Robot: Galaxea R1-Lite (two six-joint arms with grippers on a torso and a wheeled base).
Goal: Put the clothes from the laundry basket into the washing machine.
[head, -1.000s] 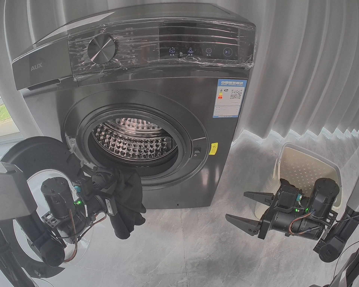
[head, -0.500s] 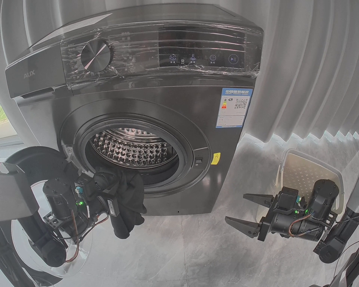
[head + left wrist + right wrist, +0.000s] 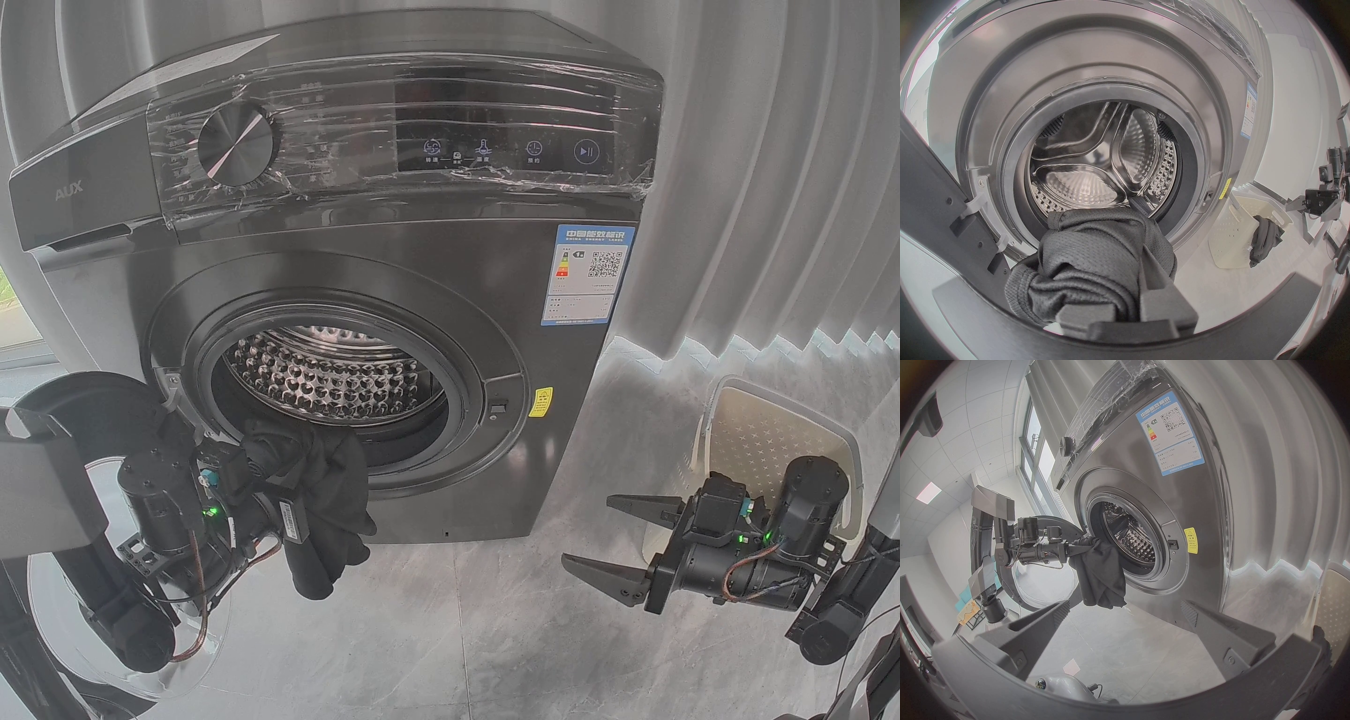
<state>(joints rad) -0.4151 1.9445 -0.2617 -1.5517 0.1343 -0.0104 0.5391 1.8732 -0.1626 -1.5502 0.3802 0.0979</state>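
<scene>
The left hand (image 3: 281,483), clenched on the dark garment (image 3: 328,502) at the mouth of the washing machine (image 3: 394,244), needs to lift and push deep into the drum (image 3: 328,375) — otherwise the hanging tail could drag out.

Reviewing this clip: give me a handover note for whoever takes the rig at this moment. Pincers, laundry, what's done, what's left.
Left pincer: shut on a dark garment at the lower lip of the washing machine's drum; the cloth hangs outside, down the front.
Right pincer: open, holding nothing, close by the laundry basket on the floor.
A second dark garment drapes over the basket's rim.
Done: door open, one garment brought to the machine.
Left: push it into the drum, release, then fetch the second garment.
</scene>
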